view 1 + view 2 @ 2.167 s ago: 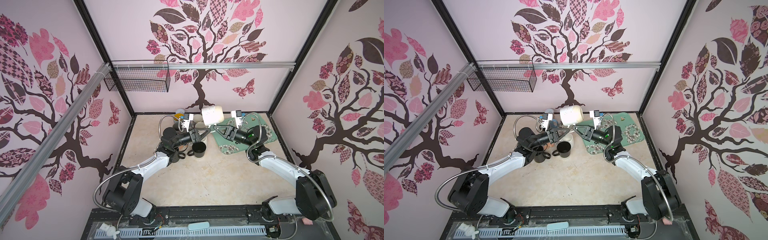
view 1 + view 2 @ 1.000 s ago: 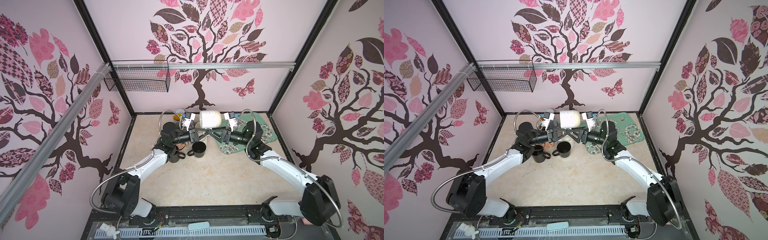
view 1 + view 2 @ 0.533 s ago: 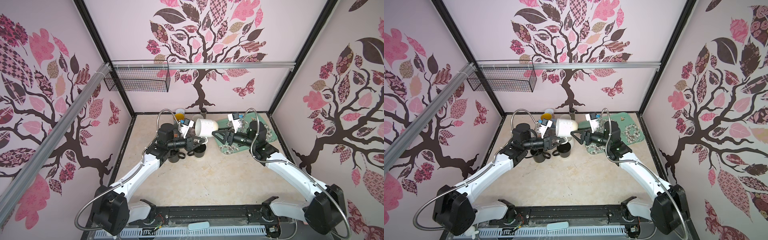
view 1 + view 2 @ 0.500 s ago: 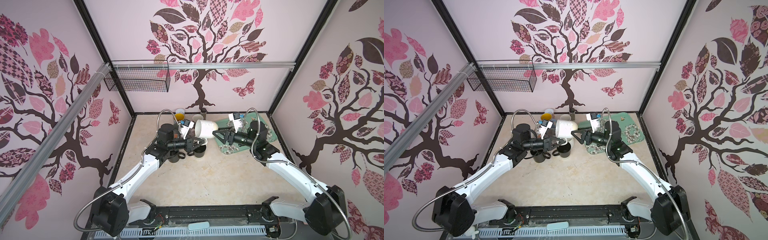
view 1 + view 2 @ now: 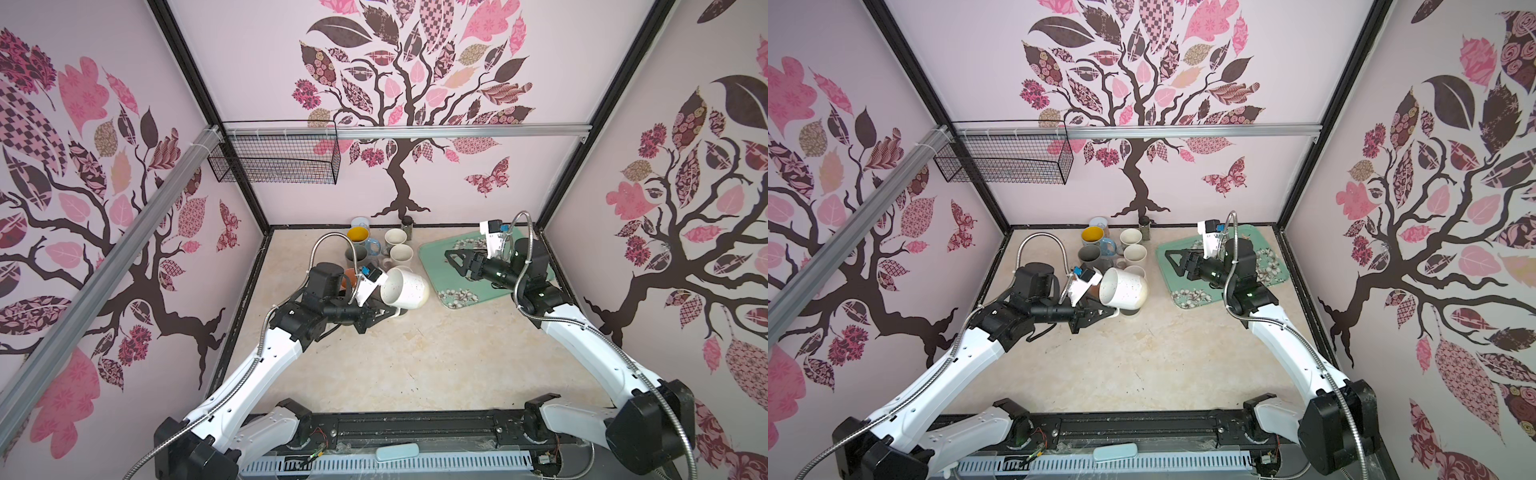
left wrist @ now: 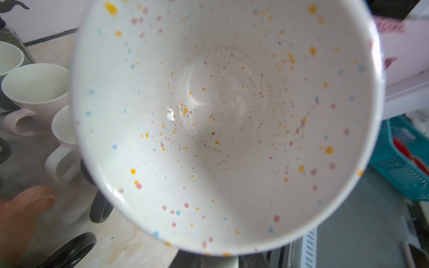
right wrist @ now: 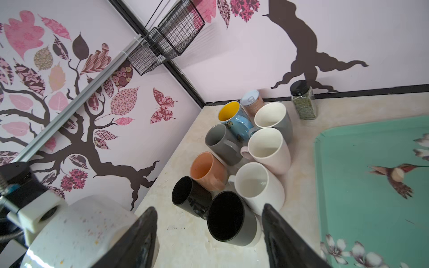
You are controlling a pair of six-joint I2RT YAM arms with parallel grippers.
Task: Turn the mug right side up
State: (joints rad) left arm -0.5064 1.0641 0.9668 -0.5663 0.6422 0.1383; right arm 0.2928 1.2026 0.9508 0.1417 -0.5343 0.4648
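Right fingers [image 7: 139, 236] retreated, spread empty; left fingers [image 5: 1094, 313] grip tilted mug [image 5: 405, 289] near other mugs [image 7: 267, 148].

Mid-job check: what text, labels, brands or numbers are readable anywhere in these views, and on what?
No text is legible anywhere.
White tag on the right arm: print too small to read.
Canister lid: an emblem, no letters legible.
Pink print on the white surface beyond the speckled mug: blurred.
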